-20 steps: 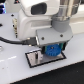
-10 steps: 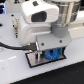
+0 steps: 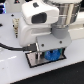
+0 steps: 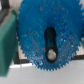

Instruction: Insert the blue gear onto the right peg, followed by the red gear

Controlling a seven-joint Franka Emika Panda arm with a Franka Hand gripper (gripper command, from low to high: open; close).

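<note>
The blue gear [image 3: 50, 55] sits low over the black-framed plate [image 3: 33, 62], directly beneath the gripper [image 3: 50, 50]; in the wrist view the blue gear [image 4: 46, 41] fills almost the whole picture, and a dark shape inside its centre slot looks like the right peg [image 4: 50, 52] coming through the hub. I judge the first insertion to be at or near seating — whether the gear is fully down cannot be told. The red gear is not in view in either picture, so the second half of the task appears untouched. Whether the claw is clenched on the gear or has let go cannot be told; a green finger pad shows at the gear's rim, but not whether it grips. Compared with a second ago, the arm has come lower — the blue gear is now closer to the plate.
</note>
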